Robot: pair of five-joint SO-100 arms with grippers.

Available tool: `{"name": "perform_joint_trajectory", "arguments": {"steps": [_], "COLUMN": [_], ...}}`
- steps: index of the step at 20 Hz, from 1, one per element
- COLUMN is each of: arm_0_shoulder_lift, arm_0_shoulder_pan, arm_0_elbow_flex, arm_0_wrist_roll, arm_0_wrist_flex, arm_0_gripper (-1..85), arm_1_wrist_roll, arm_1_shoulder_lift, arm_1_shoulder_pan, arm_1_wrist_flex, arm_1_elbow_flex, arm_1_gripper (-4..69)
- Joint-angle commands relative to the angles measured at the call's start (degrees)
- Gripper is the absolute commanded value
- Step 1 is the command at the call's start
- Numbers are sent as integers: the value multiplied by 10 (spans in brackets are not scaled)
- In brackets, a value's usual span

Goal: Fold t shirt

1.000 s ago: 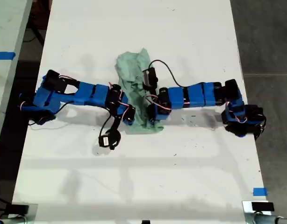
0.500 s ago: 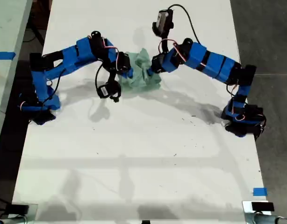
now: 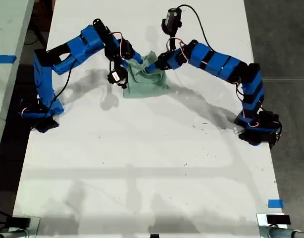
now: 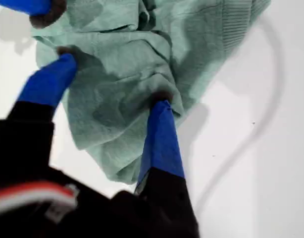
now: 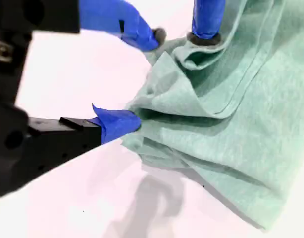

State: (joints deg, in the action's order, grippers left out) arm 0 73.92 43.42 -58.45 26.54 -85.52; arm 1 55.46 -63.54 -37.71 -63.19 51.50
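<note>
Evidently you have both my first gripper (image 4: 112, 82) and my second gripper (image 5: 142, 79) parted around the t shirt (image 3: 146, 79), folded roughly once; neatening is left.

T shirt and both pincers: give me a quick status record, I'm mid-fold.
t shirt: pale green, bunched and wrinkled, lying on the white table, upper middle of the exterior view
my first pincer: open, both fingertips set on the fabric, wide apart
my second pincer: open, at the shirt's edge, a bunch of cloth between the tips
arms: both meet at the shirt, one from each side of the exterior view
fold state: no flat, tidy fold visible
</note>
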Motion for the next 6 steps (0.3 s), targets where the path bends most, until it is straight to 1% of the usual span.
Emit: {"name": "perform_joint_trajectory", "arguments": {"steps": [1,3,4,5,6], "arm_0_shoulder_lift": [27,54,73,95,125], "arm_0_shoulder_pan": [29,40,43,44,41], "arm_0_elbow_flex": [28,28,28,27,26], "arm_0_wrist_roll": [9,21,23,23,23], "arm_0_wrist_flex": [5,-6,-24,-47,-75], "arm_0_gripper": [282,278,275,270,266], "arm_1_wrist_roll": [34,41,40,35,18], "arm_1_shoulder_lift": [-39,-65,-80,-99,-120], "arm_1_shoulder_pan": [-25,-49,-62,-74,-82], "arm_1_wrist_flex": [-17,-50,-76,-113,-171], "arm_1_elbow_flex": [-75,-75,-69,-62,-62], "arm_1_gripper": [457,456,456,455,446]}}
